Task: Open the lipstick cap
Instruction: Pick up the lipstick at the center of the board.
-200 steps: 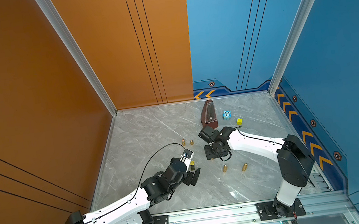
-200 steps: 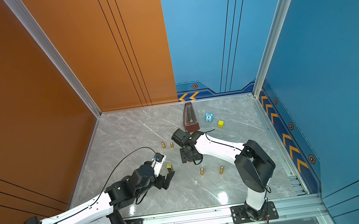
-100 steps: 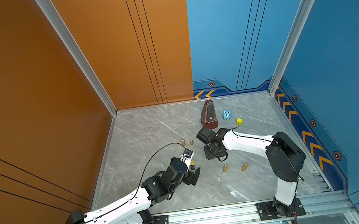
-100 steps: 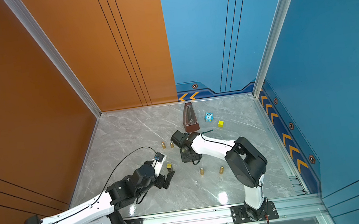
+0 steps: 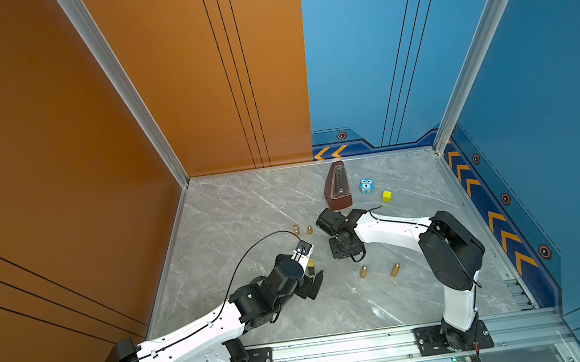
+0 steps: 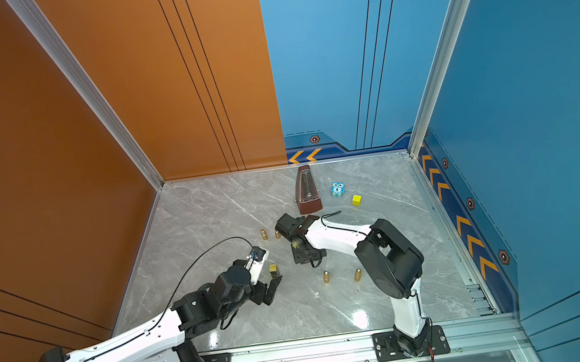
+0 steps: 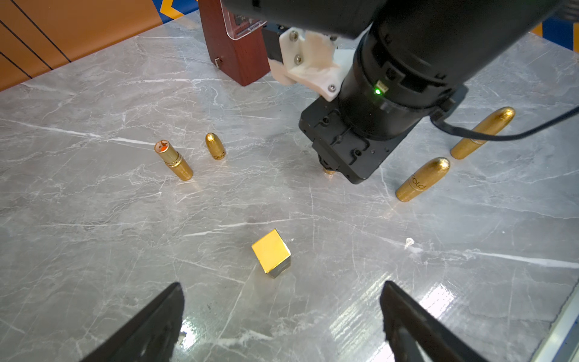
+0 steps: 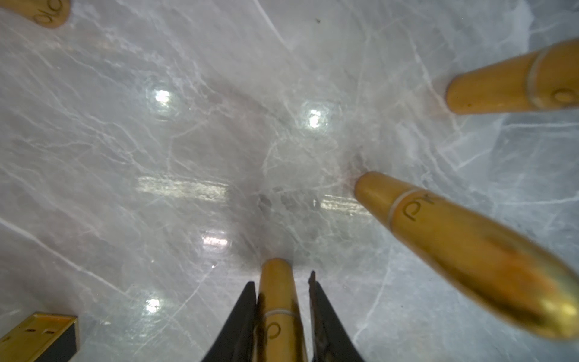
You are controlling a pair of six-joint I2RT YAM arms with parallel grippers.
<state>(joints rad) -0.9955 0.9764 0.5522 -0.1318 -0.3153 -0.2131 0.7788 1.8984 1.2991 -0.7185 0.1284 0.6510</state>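
The lipstick (image 8: 278,291) is stood upright on the marble table (image 5: 246,210), cap seated, just in front of the metronome (image 5: 337,187) on the rail (image 5: 340,346) side. It is enclosed by the right gripper (image 8: 281,278), whose jaws are drawn in narrow. One finger (image 8: 244,313) is laid against it, while a thin dark gap is seen at the other, so a firm clamp cannot be confirmed. In both top views the lipstick is hidden beneath that gripper.

Farther from the metronome, a second capped lipstick (image 5: 363,272) and a third capped lipstick (image 5: 394,270) are stood. Toward the orange wall (image 5: 192,88) from the metronome, an uncapped lipstick (image 7: 172,160) and a loose cap (image 7: 215,145) are set. Farther out again, a gold block (image 7: 272,252) is framed by the left gripper (image 7: 282,283), which is spread wide and kept apart from it. A blue owl toy (image 5: 366,185) and a yellow cube (image 5: 386,196) are placed beside the metronome toward the blue wall (image 5: 534,81).
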